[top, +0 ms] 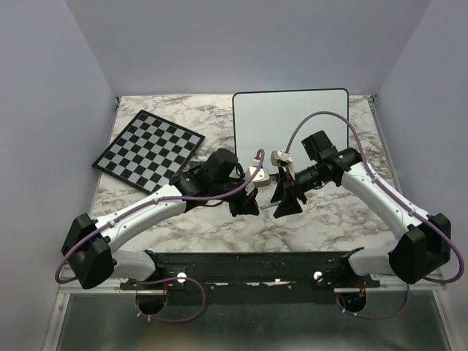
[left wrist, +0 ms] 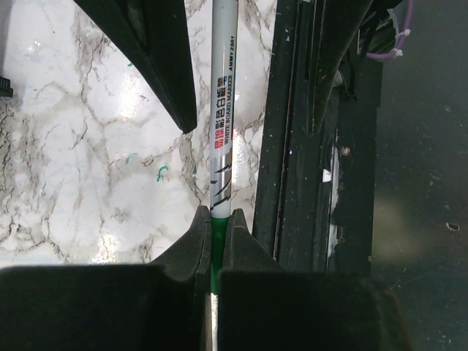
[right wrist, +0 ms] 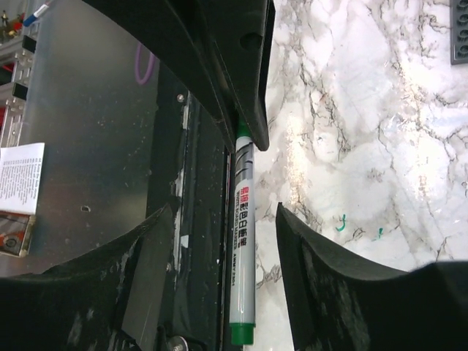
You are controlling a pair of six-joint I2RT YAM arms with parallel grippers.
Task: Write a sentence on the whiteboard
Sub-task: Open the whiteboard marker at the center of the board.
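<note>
The whiteboard (top: 291,121) lies at the back centre-right, and its white face is blank; no sentence shows on it. A white marker (left wrist: 223,110) with a green cap hangs well above the marble table. My left gripper (left wrist: 217,216) is shut on the marker's green cap end. In the right wrist view the marker (right wrist: 243,248) lies between the fingers of my right gripper (right wrist: 227,213), which is open around the barrel without touching it. In the top view the left gripper (top: 246,202) and the right gripper (top: 288,202) face each other in front of the whiteboard.
A black-and-white chessboard (top: 150,150) lies at the back left. A black mounting rail (top: 256,260) runs along the table's near edge. Small teal marker marks (left wrist: 162,172) are on the marble.
</note>
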